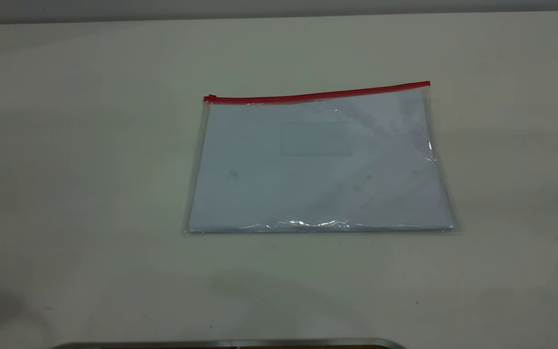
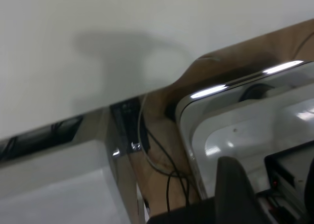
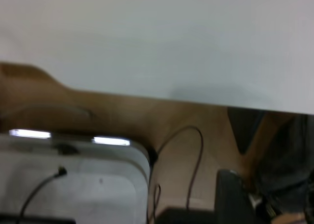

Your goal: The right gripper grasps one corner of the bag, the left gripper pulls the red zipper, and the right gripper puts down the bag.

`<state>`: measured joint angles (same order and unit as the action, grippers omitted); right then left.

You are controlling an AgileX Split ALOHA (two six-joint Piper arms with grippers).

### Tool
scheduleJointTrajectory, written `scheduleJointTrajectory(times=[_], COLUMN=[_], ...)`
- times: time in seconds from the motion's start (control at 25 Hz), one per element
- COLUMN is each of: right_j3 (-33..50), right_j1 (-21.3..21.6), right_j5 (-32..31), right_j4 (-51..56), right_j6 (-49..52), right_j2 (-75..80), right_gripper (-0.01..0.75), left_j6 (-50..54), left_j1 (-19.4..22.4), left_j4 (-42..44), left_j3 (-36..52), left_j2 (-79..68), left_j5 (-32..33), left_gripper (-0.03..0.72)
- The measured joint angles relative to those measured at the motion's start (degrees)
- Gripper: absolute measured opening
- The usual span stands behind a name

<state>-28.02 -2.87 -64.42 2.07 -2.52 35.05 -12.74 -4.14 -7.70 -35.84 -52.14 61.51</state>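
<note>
– Tools first: where are they sitting?
– Left tool [image 2: 240,185] is showing as a dark shape in its own wrist view, hanging past the desk's edge above some cables [image 2: 167,170]. Right tool [image 3: 235,189] is sitting much the same, off the desk's rim. Both are partly open.
– And the rest, biggest down?
– Pale desk [image 1: 66,145] is carrying the bag [image 1: 317,194], which is lying flat near the middle, well apart from both arms. White paper [image 1: 259,194] is showing through the clear plastic, with a faint rectangular patch [image 1: 315,139] over it. Along the far long edge the red zipper [image 1: 317,94] is running, slightly slanted. Its slider tab [image 1: 210,98] is sitting at the left end. At the opposite end, the corner of the bag [image 1: 426,87] is resting untouched.
</note>
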Motion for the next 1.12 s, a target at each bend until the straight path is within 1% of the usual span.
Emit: scheduleJointTrajectory(times=[0.2, 0.4, 0.52, 0.96, 1.04, 1.12], right_j3=[0.4, 0.4, 0.4, 0.4, 0.4, 0.4], right_j1=[0.0, 0.0, 0.0, 0.0, 0.1, 1.3], right_j5=[1.3, 1.5, 1.5, 1.6, 1.6, 1.6], right_j4=[-0.2, -0.2, -0.2, -0.3, -0.3, -0.2], right_j6=[1.0, 1.0, 1.0, 1.0, 1.0, 1.0], right_j2=[-1.2, -1.2, -1.5, -1.7, -3.3, -6.9], right_gripper=[0.396, 0.396, 0.396, 0.396, 0.396, 0.396], left_j6=[4.6, 5.4, 6.2, 6.7, 6.7, 6.7], left_j1=[0.0, 0.0, 0.0, 0.0, 0.0, 0.0], left_j4=[1.6, 3.4, 4.8, 4.2, 4.2, 4.2], left_j3=[4.6, 7.7, 7.9, 7.9, 7.9, 7.9], left_j2=[4.9, 10.7, 14.4, 31.7, 34.7, 37.8], left_j5=[-0.2, 0.7, 0.9, 2.0, 2.2, 2.3], left_gripper=[0.409, 0.409, 0.409, 0.410, 0.410, 0.410])
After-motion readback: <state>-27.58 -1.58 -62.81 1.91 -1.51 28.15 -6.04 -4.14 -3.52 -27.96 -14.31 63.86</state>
